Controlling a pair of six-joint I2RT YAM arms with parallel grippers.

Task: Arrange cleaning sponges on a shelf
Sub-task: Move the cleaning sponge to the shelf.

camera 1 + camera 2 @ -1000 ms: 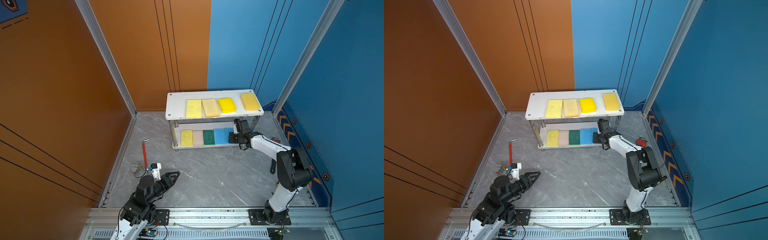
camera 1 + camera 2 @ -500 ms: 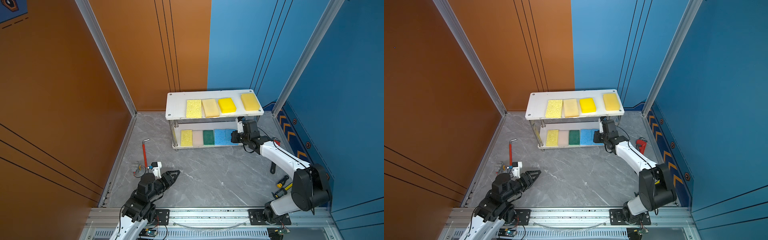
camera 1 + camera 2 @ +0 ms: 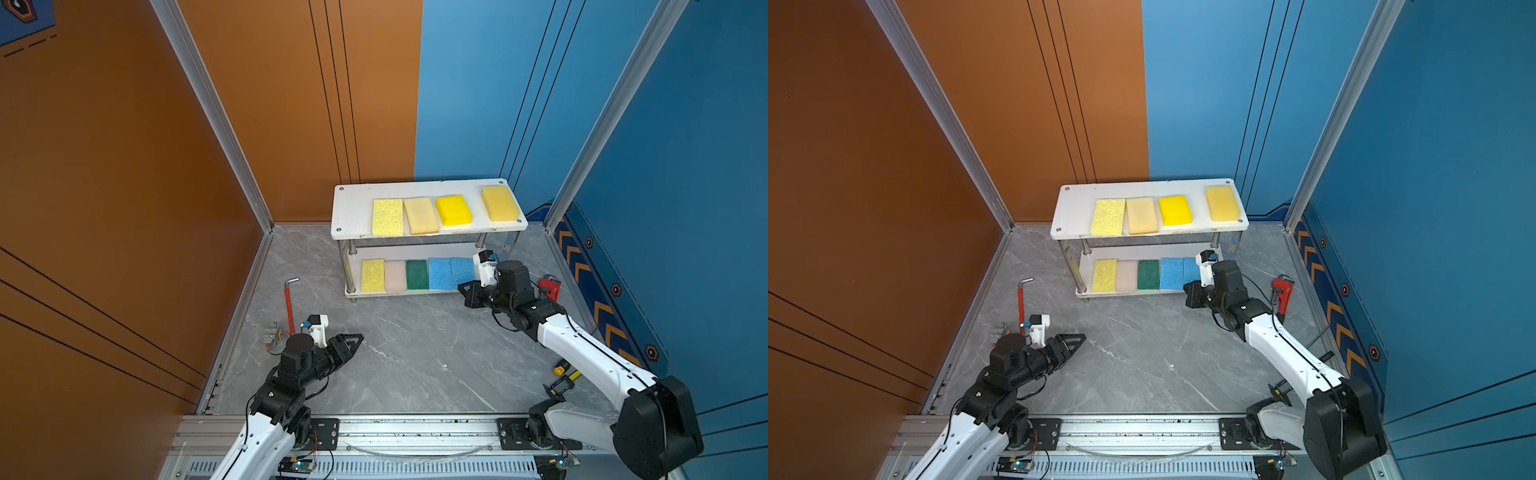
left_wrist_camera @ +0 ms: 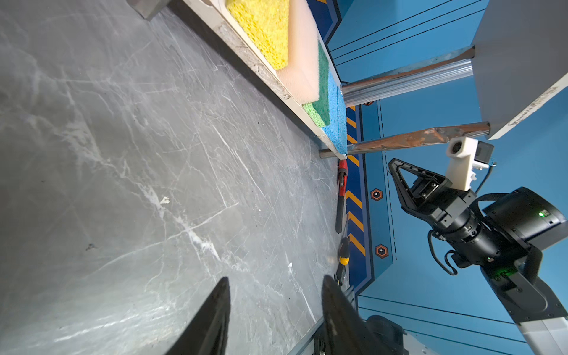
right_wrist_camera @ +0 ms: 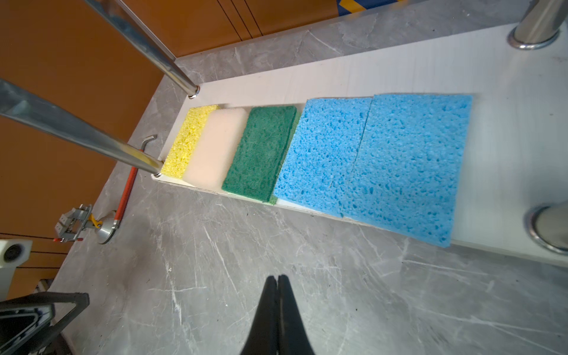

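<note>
- right claw (image 5: 278, 280) tips pinched together, empty
- thin porous blue rectangular sponge (image 3: 461, 272) on the lower board of white two-tier shelf (image 3: 353, 208): 12 o'clock of right claw, near, not touching
- left claw (image 4: 275, 284) jaws apart, empty

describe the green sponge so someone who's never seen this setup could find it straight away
Find the white two-tier shelf at the back, where the orange wall meets the blue. On its lower board, five sponges lie flat in a row, and the dark green sponge is the middle one. It is the only green one, between a pinkish-beige sponge and a blue sponge.
</note>
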